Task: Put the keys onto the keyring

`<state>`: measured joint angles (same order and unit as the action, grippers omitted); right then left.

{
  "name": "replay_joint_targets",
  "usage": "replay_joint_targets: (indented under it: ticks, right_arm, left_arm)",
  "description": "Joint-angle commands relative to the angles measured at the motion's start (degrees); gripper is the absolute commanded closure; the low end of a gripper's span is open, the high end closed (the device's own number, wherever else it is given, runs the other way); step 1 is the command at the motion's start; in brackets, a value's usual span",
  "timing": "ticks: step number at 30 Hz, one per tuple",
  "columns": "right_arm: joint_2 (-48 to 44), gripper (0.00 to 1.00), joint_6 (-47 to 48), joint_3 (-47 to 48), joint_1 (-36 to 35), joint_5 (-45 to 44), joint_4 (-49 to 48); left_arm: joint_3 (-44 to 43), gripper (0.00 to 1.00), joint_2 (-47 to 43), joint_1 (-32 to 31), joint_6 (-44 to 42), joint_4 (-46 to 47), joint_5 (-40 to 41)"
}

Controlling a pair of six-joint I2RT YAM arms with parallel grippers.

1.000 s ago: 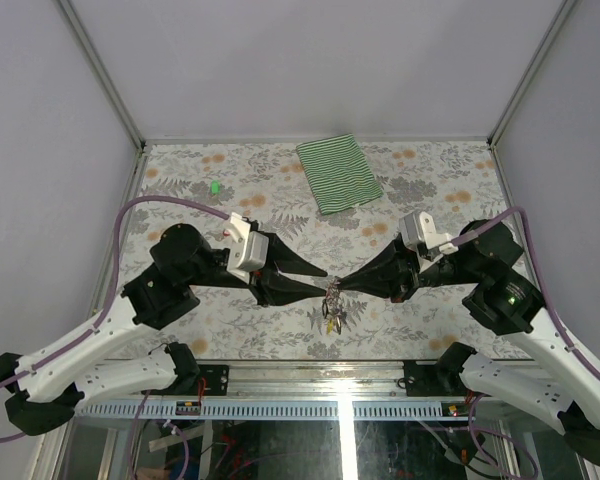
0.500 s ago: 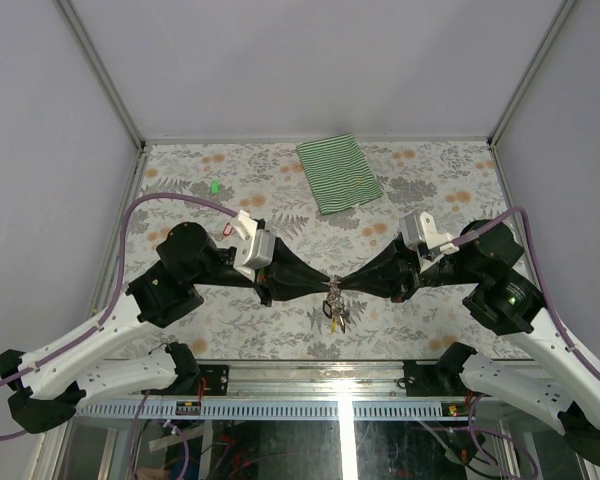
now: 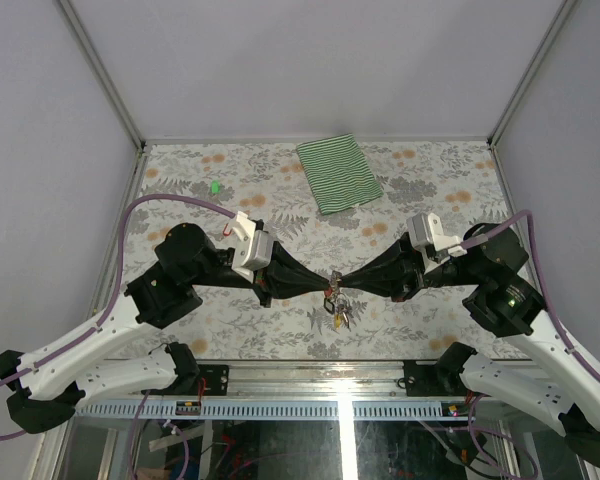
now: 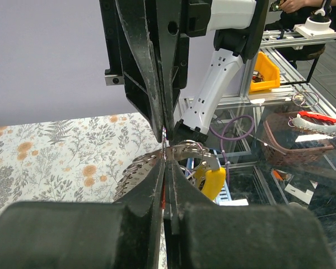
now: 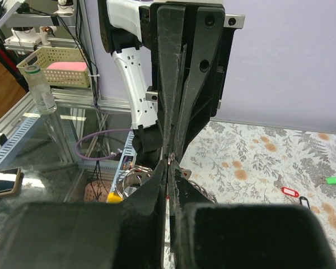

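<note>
My left gripper (image 3: 324,282) and right gripper (image 3: 342,283) meet tip to tip above the table's near middle. Both are shut on the thin wire keyring (image 3: 332,287). The keyring (image 4: 166,147) shows at my left fingertips (image 4: 157,168), and in the right wrist view (image 5: 171,161) it sits between the two closed pairs of jaws. A bunch of keys (image 3: 337,311) with a yellow tag (image 4: 210,180) hangs below it. Loose keys lie on the table with a green tag (image 3: 214,186), a red tag (image 5: 290,191) and a black tag (image 5: 304,200).
A green-striped folded cloth (image 3: 339,174) lies at the back centre of the floral table (image 3: 430,180). Grey walls close in the left, right and back. The metal frame rail (image 3: 310,368) runs along the near edge.
My left gripper has closed its jaws at the right gripper's tip. The hanging bunch has shifted slightly right. The right wrist has drawn back a little.
</note>
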<state>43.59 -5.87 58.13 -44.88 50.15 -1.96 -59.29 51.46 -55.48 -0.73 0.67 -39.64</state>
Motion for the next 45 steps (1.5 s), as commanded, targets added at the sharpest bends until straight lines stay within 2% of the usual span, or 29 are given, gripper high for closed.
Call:
replay_joint_targets:
  ticks: [1, 8, 17, 21, 25, 27, 35, 42, 45]
  right_arm:
    - [-2.4, 1.00, -2.8, 0.0, -0.2, -0.7, -10.2]
    - [-3.4, 1.00, -6.2, -2.0, -0.2, -2.5, -16.4]
    - [-4.3, 1.00, -14.4, -8.8, -0.2, -7.5, -32.1]
    - [-4.7, 1.00, -15.7, -10.7, -0.2, -9.1, -36.1]
    - [-5.1, 1.00, -15.6, -11.6, -0.2, -10.8, -36.8]
    - [-5.5, 1.00, -15.4, -11.9, -0.2, -11.7, -36.5]
    - [-6.2, 1.00, -12.1, -10.6, -0.2, -15.1, -29.3]
    - [-6.3, 1.00, -8.9, -9.8, -0.2, -15.0, -24.5]
    - [-6.3, 1.00, -7.3, -8.9, -0.2, -14.1, -22.0]
  left_arm:
    - [-0.7, 1.00, -0.6, -0.2, -0.5, 0.8, 1.4]
    - [-0.9, 1.00, -0.5, -0.2, -0.1, 1.1, 1.6]
    - [-0.4, 1.00, 0.2, -0.2, 1.0, 2.8, 1.6]
    - [-0.1, 0.97, 0.1, -0.2, 1.5, 3.7, 1.7]
    - [0.6, 0.95, -0.5, -0.2, 2.5, 5.3, 2.0]
    - [1.3, 0.90, -0.9, -0.2, 3.2, 6.6, 2.4]
    - [1.9, 0.85, -1.9, -0.2, 3.2, 7.5, 3.6]
    - [1.8, 0.83, -1.5, -0.2, 4.0, 8.7, 3.4]
    - [2.1, 0.79, -1.7, -0.2, 4.6, 9.4, 5.7]
